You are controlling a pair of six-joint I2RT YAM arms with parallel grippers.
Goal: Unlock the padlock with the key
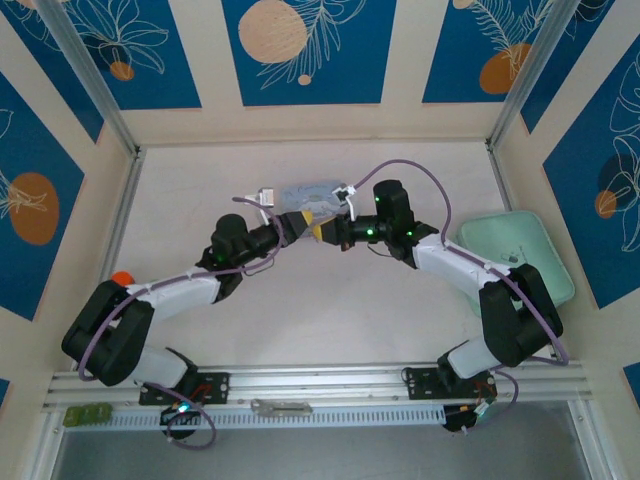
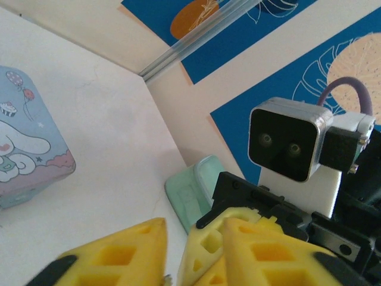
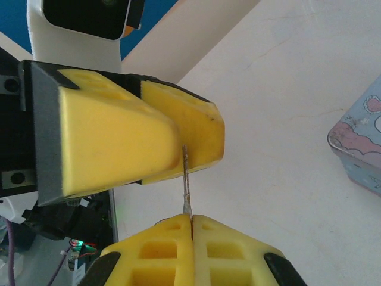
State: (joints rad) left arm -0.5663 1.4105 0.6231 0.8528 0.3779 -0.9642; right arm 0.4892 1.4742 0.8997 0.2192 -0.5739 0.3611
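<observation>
1. Small orange round object: lies at the left of the white tabletop, just beside the left arm's elbow. Its identity cannot be told.
2. Left arm: black and white, runs from its base at the near left edge inward to the middle of the table.
3. Flat silvery bar-like piece: lies on the near rail between the two arm bases, well apart from both grippers.
4. Left gripper: has blocky yellow fingers and meets the other gripper tip to tip just in front of the tin. Its fingers stand apart with a gap between them. Whether they actually pinch anything cannot be told.
5. Pale blue cartoon-printed tin box: rests on the tabletop just behind the two grippers, and neither gripper touches it.
6. Thin pale metal key: seen edge-on and raised above the tabletop. It spans the short gap between the grippers, with its lower end in the right gripper and its upper end reaching the gap between the left gripper's fingers.
7. Right gripper: its yellow fingers are pressed together and clamp the key's lower end.
8. Mint-green shallow tray: sits at the right side of the table, beside the right arm's forearm.
</observation>
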